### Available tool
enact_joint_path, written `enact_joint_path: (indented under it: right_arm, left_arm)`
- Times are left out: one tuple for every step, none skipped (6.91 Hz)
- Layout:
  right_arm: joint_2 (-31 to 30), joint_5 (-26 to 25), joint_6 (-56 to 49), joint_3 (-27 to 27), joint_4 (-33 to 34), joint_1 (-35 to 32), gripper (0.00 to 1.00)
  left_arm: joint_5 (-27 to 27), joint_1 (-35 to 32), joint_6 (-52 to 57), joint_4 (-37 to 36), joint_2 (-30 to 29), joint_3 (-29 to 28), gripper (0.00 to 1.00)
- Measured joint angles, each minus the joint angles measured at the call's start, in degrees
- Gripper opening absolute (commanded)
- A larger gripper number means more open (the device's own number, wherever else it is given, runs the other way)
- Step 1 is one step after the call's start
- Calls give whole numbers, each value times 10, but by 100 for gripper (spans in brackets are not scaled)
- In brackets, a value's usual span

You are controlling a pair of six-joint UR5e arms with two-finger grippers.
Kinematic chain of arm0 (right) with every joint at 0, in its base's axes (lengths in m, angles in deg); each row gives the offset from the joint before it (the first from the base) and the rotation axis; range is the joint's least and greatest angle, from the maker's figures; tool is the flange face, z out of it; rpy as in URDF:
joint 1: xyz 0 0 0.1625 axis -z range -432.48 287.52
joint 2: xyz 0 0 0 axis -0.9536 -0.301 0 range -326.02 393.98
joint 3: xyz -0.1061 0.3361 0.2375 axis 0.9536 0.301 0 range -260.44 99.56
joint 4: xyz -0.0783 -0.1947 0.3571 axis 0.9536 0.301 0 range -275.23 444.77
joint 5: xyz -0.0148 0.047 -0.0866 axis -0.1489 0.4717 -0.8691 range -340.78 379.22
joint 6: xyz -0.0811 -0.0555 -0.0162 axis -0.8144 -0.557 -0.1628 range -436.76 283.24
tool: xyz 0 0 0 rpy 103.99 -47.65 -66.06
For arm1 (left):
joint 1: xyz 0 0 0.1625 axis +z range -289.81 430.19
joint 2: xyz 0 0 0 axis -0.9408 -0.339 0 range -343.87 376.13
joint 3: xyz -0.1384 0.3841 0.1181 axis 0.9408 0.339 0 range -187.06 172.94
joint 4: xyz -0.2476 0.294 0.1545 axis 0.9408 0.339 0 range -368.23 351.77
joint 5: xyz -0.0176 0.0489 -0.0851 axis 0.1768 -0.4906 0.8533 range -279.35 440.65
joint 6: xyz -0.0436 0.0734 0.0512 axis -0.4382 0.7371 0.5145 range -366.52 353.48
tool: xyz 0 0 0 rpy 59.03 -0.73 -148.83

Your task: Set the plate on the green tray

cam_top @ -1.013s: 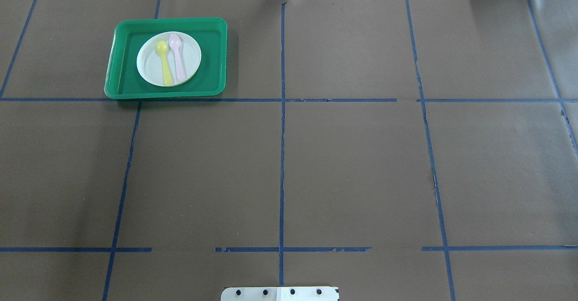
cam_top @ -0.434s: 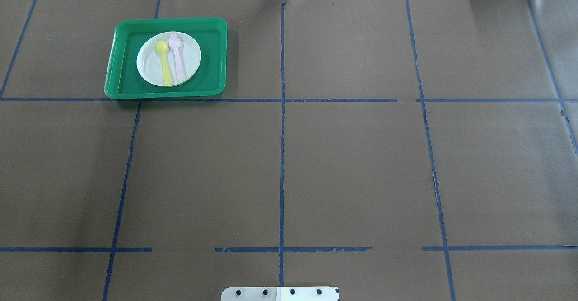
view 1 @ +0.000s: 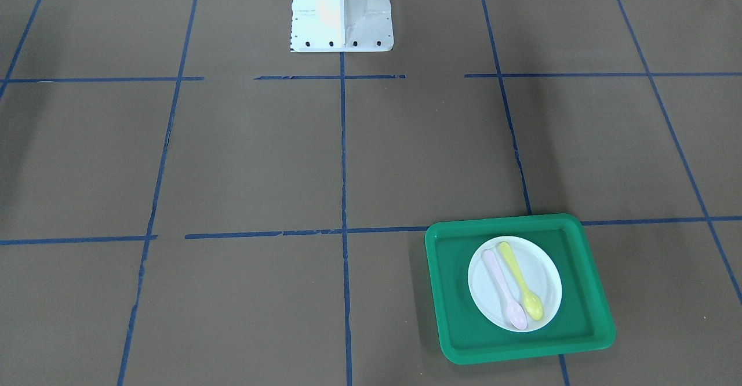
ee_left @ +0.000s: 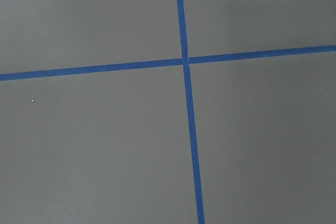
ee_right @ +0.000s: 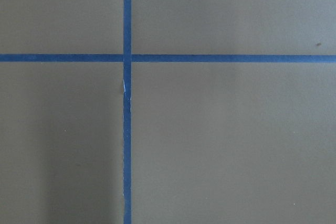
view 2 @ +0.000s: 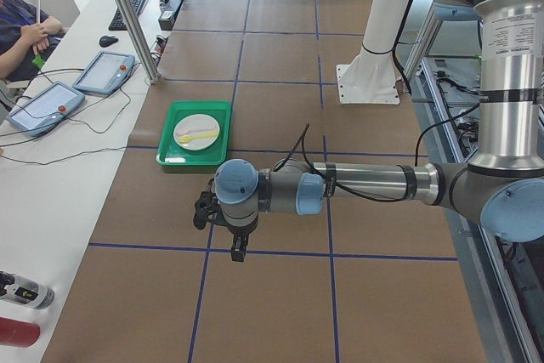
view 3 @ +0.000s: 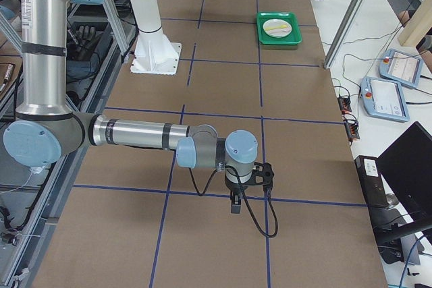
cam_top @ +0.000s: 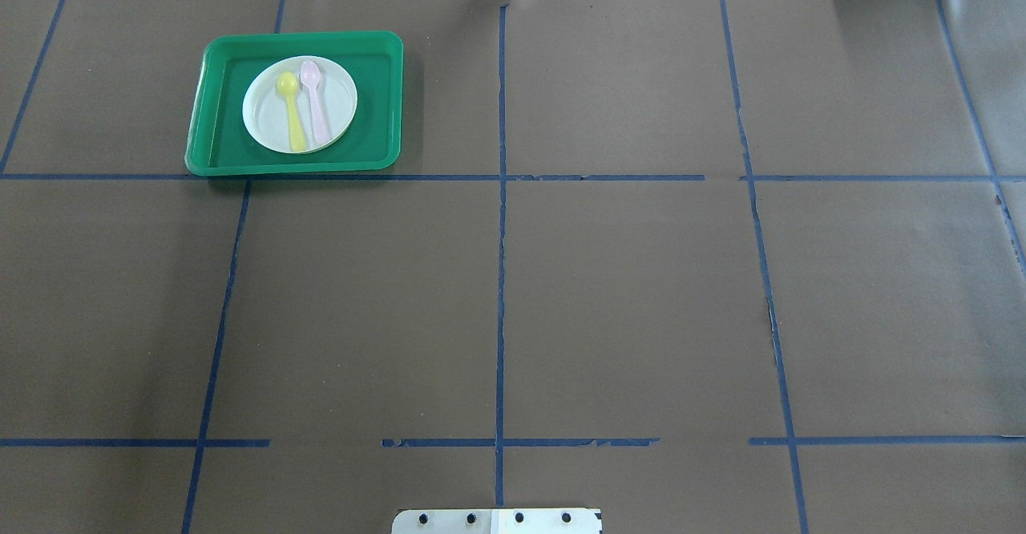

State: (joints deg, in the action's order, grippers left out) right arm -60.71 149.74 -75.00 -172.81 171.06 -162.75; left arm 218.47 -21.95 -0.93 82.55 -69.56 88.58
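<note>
The plate (cam_top: pixel 268 117), bearing 2 spoons (cam_top: pixel 294 121), sits inside the tray (cam_top: pixel 377 117), well apart from the left claw (view 2: pixel 237 248) and farther still from the right claw (view 3: pixel 234 205). Whether either claw is spread, I cannot tell.

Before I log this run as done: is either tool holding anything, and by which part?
Nothing appears held: the plate lies on the green tray, far from the left tool and the right tool.

I work in a robotics lab. My table wears brown paper sheeting (cam_top: pixel 641 293) gridded with blue tape lines (cam_top: pixel 501 277). A grey touchscreen teach pendant (view 2: pixel 104 71) lies cabled on the long white side bench (view 2: pixel 42 201), where a seated operator (view 2: pixel 21 36) watches.
</note>
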Motion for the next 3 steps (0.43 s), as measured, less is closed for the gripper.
enact_joint_path:
  right_arm:
    - [0,0,0,0,0,0,100]
    - [-1,0,0,0,0,0,100]
    - [0,0,0,0,0,0,100]
  left_arm:
    - [0,0,0,0,-1,0,100]
    - [0,0,0,0,-3,-1,100]
    - [0,0,-1,0,-3,-1,100]
